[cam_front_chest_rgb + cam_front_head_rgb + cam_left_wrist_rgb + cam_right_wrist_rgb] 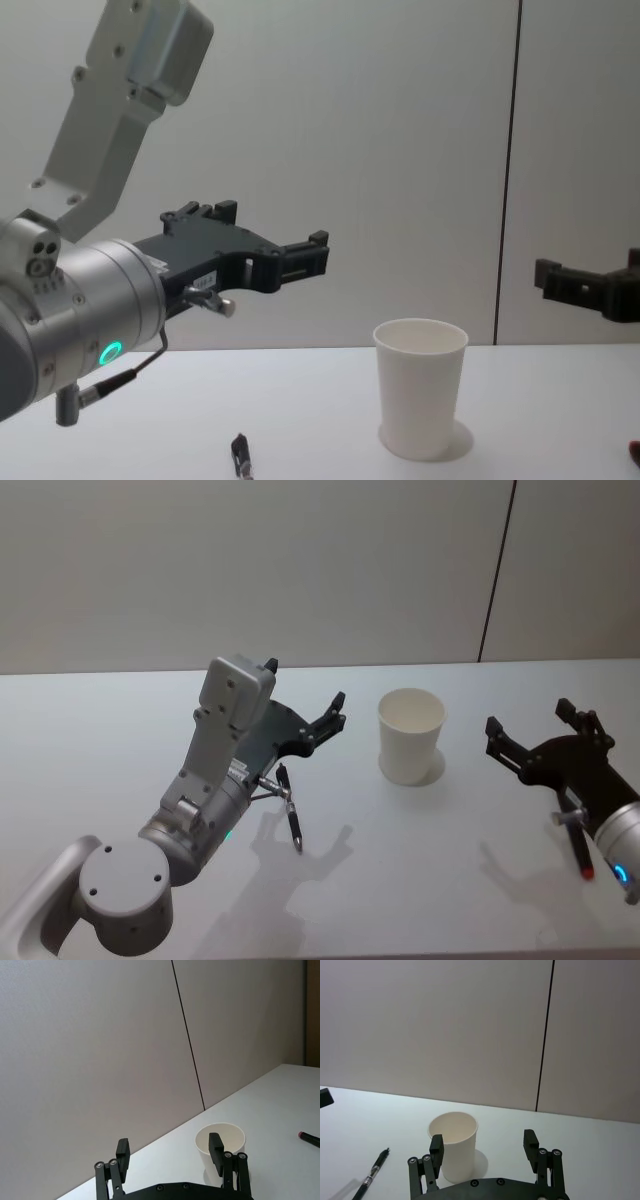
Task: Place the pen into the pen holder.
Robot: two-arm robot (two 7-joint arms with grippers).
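The pen holder [411, 736] is a white paper cup standing upright on the table, also seen in the chest view [421, 400]. A black pen [290, 806] lies flat on the table left of the cup, under my left arm. My left gripper [308, 685] hovers open and empty above the table, left of the cup, pointing towards it; the left wrist view shows its fingers [122, 1154] apart. A second pen with a red tip [579, 846] lies under my right arm. My right gripper [528, 717] hangs open and empty right of the cup.
The white table [420, 880] runs back to a plain wall with a dark vertical seam [496, 570]. In the right wrist view the cup [453, 1147] stands ahead of the gripper [483, 1142], with the black pen [370, 1180] off to one side.
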